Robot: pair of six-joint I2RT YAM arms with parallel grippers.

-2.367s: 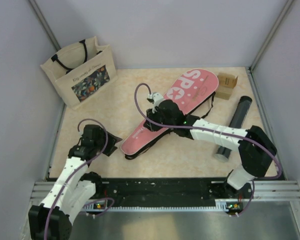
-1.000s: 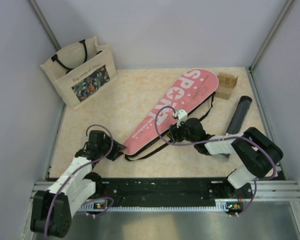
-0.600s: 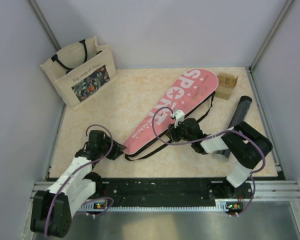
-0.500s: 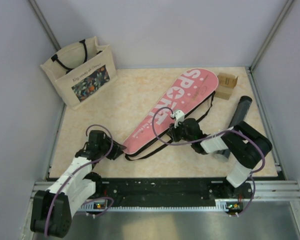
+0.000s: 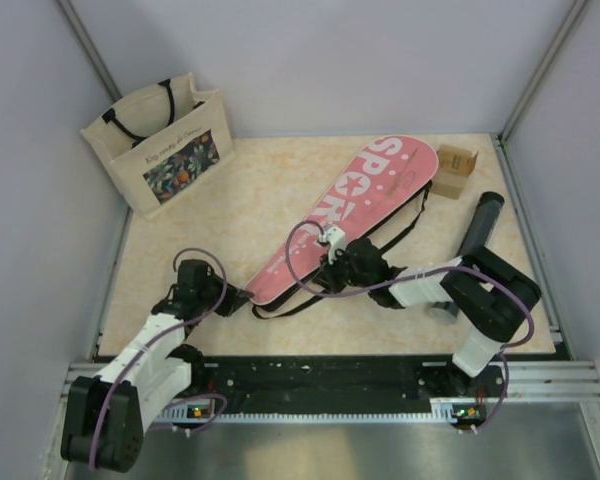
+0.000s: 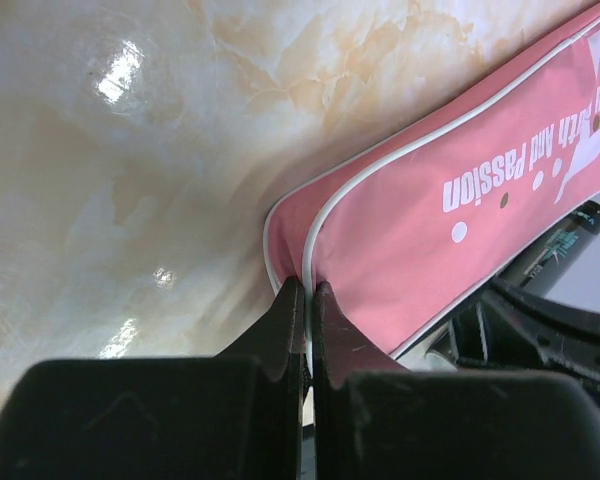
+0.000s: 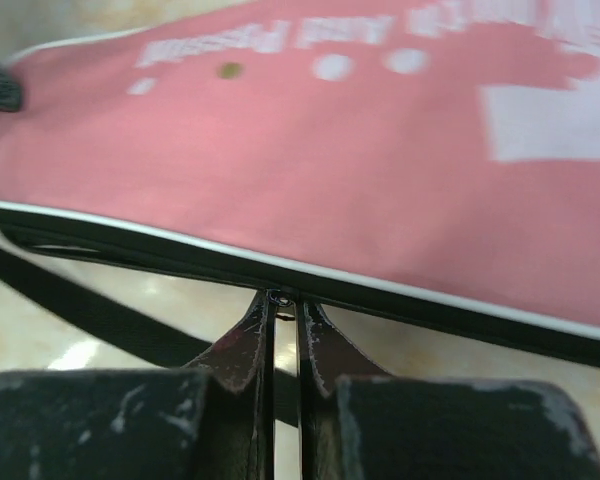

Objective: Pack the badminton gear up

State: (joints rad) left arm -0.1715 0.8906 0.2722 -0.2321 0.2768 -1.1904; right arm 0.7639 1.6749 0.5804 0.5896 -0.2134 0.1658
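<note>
Dark tube [image 5: 480, 225], right side, half hidden behind the right arm [image 5: 485, 290]. Pink cover [image 5: 365, 205] lies diagonally on the beige marbled table [image 5: 230, 210] (grey walls [image 5: 360, 60]). The left gripper [image 6: 307, 300] pinches its near end, and the right gripper [image 7: 283, 300] its zip edge.

The pink cover [image 5: 352, 210] looks like smooth synthetic cloth with a faint sheen, edged in white piping [image 6: 315, 225] and printed in flat white. Its black strap [image 7: 80, 305] is matt woven webbing. The tabletop [image 6: 130, 140] is glossy and marbled, and the lamps glare off it. My right gripper [image 7: 283, 300] has matt black plastic fingers [image 7: 235, 350], scuffed pale. My left gripper [image 6: 306, 288] looks the same but cleaner. The tote bag [image 5: 165, 150] is coarse matt canvas, and the small box [image 5: 456, 168] is brown cardboard.
</note>
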